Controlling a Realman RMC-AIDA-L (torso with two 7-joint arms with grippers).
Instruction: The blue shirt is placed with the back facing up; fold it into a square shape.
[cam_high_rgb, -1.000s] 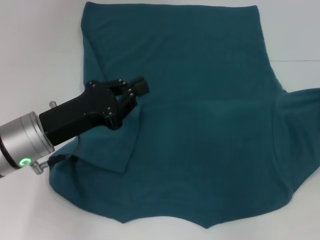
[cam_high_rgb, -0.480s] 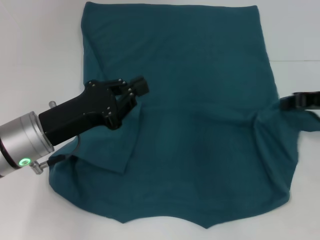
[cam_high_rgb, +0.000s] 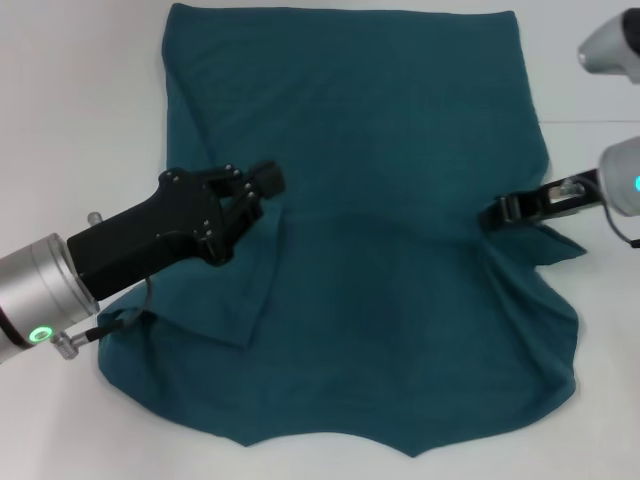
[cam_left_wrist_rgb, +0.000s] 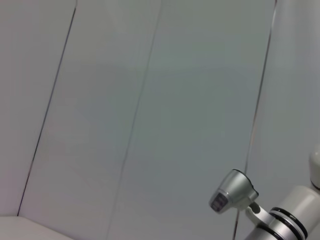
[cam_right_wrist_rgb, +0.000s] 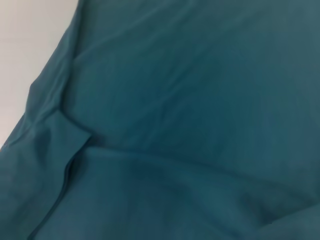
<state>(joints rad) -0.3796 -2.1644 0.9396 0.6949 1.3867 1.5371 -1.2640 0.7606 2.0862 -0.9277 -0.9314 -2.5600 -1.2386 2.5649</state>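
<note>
From my seat the blue shirt (cam_high_rgb: 380, 250) lies spread on the white table (cam_high_rgb: 70, 130), plain side up, its neckline towards me and its left sleeve folded in over the body. My left gripper (cam_high_rgb: 262, 184) hovers high over that folded sleeve, fingers pinched nearly together with no cloth between them that I can see. Over on the right side, the right gripper (cam_high_rgb: 497, 213) is clamped on the right sleeve, dragging it inward. Its wrist cam shows mostly cloth (cam_right_wrist_rgb: 190, 100).

White table (cam_high_rgb: 80, 120) with a faint seam at its right edge. Pale panelled wall (cam_left_wrist_rgb: 150, 100) behind, thin dark joints.
</note>
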